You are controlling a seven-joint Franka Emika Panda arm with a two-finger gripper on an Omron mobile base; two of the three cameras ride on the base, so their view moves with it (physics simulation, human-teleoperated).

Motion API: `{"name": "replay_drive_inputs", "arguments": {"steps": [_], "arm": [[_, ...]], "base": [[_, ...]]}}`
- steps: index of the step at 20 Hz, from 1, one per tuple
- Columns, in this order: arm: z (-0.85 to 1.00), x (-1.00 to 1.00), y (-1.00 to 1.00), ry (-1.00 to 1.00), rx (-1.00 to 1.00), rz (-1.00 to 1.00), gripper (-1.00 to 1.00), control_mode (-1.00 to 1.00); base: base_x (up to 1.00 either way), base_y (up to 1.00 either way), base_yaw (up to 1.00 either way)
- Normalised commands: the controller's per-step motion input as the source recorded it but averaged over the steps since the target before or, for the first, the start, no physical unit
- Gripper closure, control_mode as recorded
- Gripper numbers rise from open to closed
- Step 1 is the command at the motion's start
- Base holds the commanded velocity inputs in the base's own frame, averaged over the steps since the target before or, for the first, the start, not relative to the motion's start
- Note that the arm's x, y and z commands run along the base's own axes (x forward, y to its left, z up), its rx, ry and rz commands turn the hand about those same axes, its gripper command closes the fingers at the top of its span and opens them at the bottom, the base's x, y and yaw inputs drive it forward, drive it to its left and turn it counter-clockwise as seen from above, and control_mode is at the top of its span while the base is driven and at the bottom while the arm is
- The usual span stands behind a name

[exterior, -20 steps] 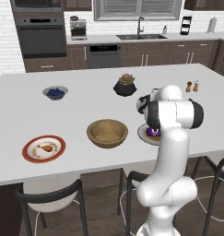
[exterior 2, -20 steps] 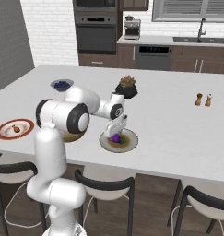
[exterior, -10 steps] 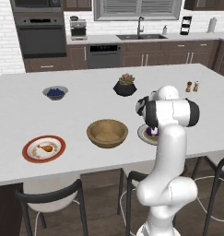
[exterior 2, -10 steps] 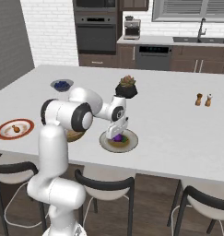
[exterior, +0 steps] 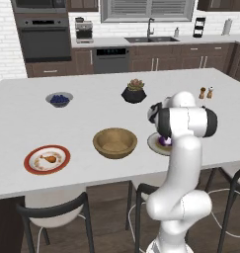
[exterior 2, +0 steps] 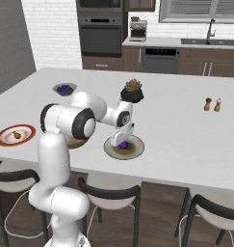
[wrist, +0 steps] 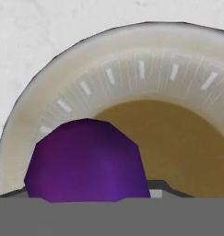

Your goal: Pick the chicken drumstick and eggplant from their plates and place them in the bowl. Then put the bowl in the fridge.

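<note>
1. Two plates sit toward the near edge of the white island counter (exterior: 92,106): the red-rimmed plate (exterior: 47,159) at the left with the chicken drumstick (exterior: 51,158) on it, and the grey-green plate (exterior 2: 123,147) at the right, close to the counter's front edge.
2. The wooden bowl (exterior: 115,142) stands between the plates, apart from both, with bare counter around it.
3. Farther back are a small grey bowl of berries (exterior: 59,99), a black plant pot (exterior: 134,93) and two shakers (exterior: 206,92), well apart from the plates.
4. The eggplant (wrist: 88,161) lies on the grey-green plate, over its pale rim and the edge of its darker centre.
5. The arm bends forward and down, with the gripper (exterior 2: 124,141) pointing onto the eggplant.
6. The fingers are in view on either side of the eggplant, but I cannot tell whether they are spread or pinching it.
</note>
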Motion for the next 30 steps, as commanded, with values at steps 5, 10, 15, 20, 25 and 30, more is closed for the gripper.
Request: {"name": "replay_drive_inputs", "arguments": {"steps": [5, 10, 15, 20, 25, 30], "arm": [[0.60, -0.71, 0.02, -0.11, 0.00, -0.01, 1.00, -1.00], [0.80, -0.17, 0.55, -0.03, 0.00, -0.10, 1.00, -1.00], [0.66, -0.03, 0.42, 0.03, 0.10, -0.17, 1.00, -1.00], [0.28, -0.10, 0.51, 0.08, 0.14, -0.27, 1.00, -1.00], [0.00, -0.03, 0.70, 0.03, 0.05, -0.34, 1.00, -1.00], [0.05, 0.18, 0.87, 0.00, -0.12, -0.24, 1.00, -1.00]], "base": [[0.00, 0.00, 0.00], [0.00, 0.00, 0.00], [0.00, 0.00, 0.00], [0.00, 0.00, 0.00], [0.00, 0.00, 0.00], [0.00, 0.00, 0.00]]}}
